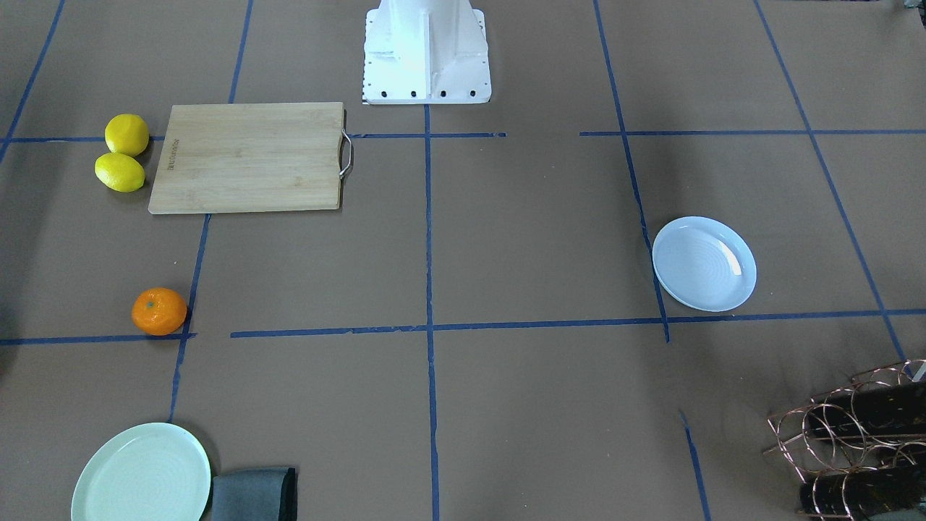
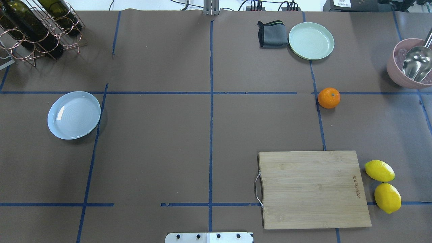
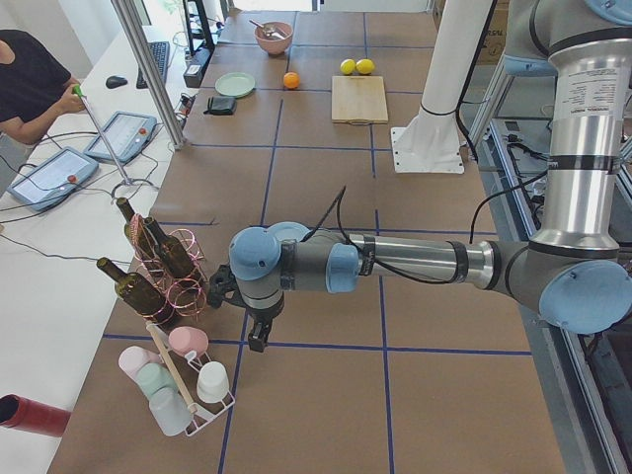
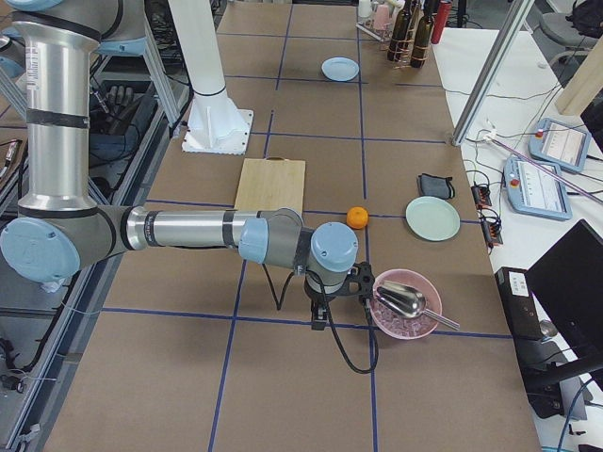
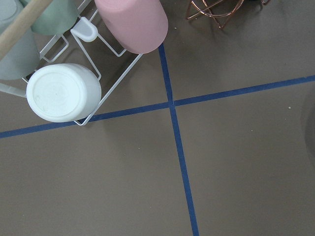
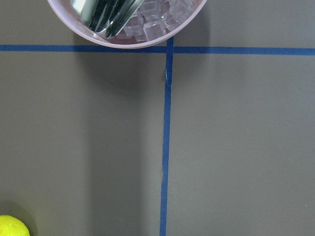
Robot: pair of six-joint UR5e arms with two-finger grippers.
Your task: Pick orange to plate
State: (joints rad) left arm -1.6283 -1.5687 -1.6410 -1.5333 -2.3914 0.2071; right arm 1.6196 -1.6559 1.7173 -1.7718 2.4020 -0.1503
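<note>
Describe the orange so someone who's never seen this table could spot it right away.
Start at the wooden cutting board on the robot's right half of the table. Beyond its far edge, toward the mint-green plate, the orange sits alone beside a blue tape line. It is round and bright orange, unlike the two yellow lemons beside the board.

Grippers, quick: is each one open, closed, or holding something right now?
Left gripper: open, holding nothing.
Right gripper: open, holding nothing.
</note>
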